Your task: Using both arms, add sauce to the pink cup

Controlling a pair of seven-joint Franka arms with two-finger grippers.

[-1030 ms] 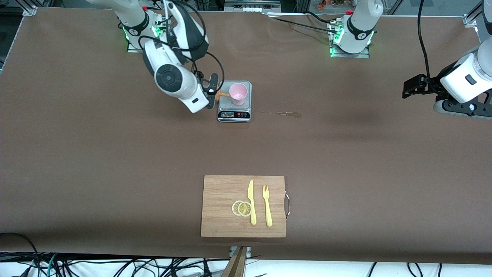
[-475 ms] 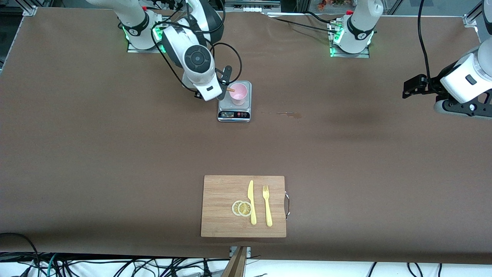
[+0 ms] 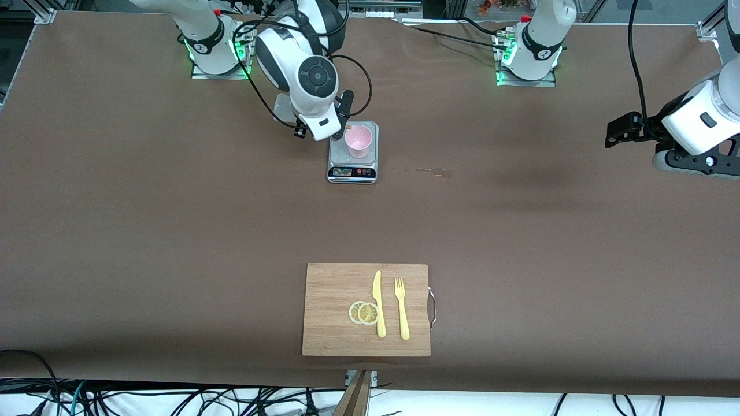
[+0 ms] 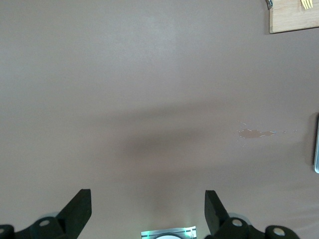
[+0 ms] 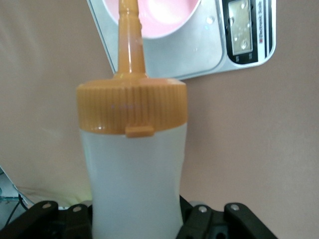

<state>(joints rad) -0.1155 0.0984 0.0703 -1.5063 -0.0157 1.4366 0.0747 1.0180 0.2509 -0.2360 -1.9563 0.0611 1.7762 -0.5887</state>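
Observation:
The pink cup [image 3: 358, 140] stands on a small silver kitchen scale [image 3: 352, 171] near the robots' bases. My right gripper [image 3: 343, 115] hangs just above the scale beside the cup, shut on the sauce bottle, which the wrist mostly hides in the front view. In the right wrist view the whitish bottle [image 5: 133, 164] fills the space between my right gripper's [image 5: 134, 221] jaws. Its orange cap [image 5: 132, 107] and nozzle [image 5: 130, 40] point over the rim of the pink cup [image 5: 164, 12]. My left gripper [image 3: 614, 134] waits open above the table at the left arm's end, holding nothing [image 4: 148, 206].
A wooden cutting board [image 3: 335, 329] near the front edge carries a yellow knife [image 3: 378, 303], a fork [image 3: 401, 309] and two lemon slices [image 3: 364, 313]. A small brown sauce stain [image 3: 436, 171] marks the table beside the scale.
My right arm has swung up and toward the cup, keeping the bottle's nozzle at the cup's rim. The left arm has stayed still.

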